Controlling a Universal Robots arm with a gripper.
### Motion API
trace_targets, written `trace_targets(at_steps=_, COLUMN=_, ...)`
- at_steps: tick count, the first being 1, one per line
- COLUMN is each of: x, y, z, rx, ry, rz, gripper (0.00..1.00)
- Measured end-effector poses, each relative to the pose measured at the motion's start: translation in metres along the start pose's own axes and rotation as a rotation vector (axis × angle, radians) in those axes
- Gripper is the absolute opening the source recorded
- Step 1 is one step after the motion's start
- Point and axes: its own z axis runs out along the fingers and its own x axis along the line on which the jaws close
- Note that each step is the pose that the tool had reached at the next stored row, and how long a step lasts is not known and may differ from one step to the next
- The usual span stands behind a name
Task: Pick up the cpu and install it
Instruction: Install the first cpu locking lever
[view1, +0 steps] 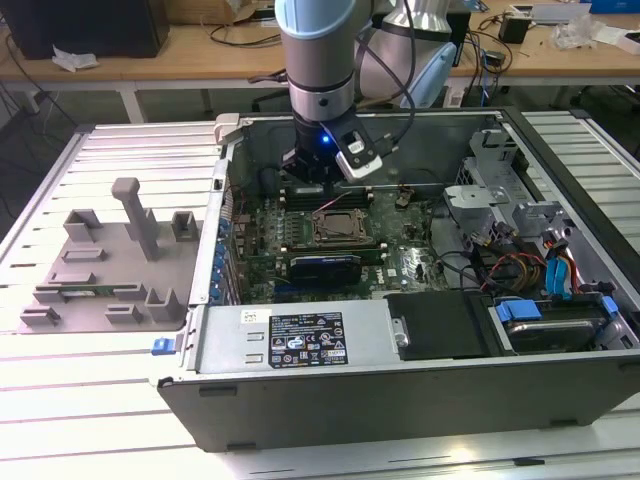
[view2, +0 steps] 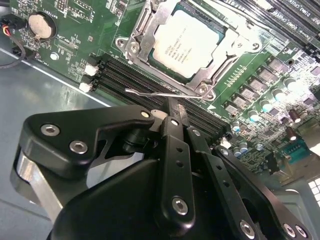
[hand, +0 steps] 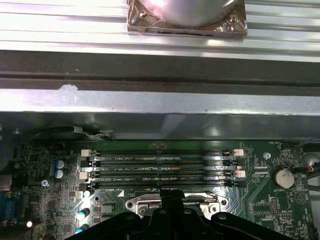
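Note:
The cpu (view2: 192, 42), a silvery square chip, lies flat inside the metal socket frame (view2: 145, 35) on the green motherboard (view2: 75, 45). A thin wire lever (view2: 150, 93) juts out along the frame's edge by the memory slots. My gripper (view2: 170, 104) hovers just over that lever's end, fingers shut together with nothing between them. In the exterior view the gripper (view1: 318, 178) hangs inside the open computer case, over the memory slots just behind the socket frame (view1: 343, 228). The first wrist view shows the gripper (hand: 172, 197) above the socket frame's edge (hand: 150, 202).
Black memory slots (hand: 160, 165) run beside the socket. The case wall (view1: 230, 200) stands at the exterior view's left, drive bays and coloured cables (view1: 540, 270) at its right, a power supply (view1: 300, 340) in front. A grey parts fixture (view1: 100, 270) lies outside the case.

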Motion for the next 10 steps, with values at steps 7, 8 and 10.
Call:
trace_targets(at_steps=7, x=0.0006, y=-0.0014, z=0.0064, rx=0.0009, ry=-0.0118, rz=0.01, gripper=0.11)
trace_targets(at_steps=8, x=0.0006, y=-0.0015, z=0.0067, rx=0.001, ry=-0.015, rz=0.01, gripper=0.11)
trace_targets(at_steps=10, x=0.0006, y=-0.0016, z=0.0077, rx=-0.0002, ry=-0.0259, rz=0.007, gripper=0.11)
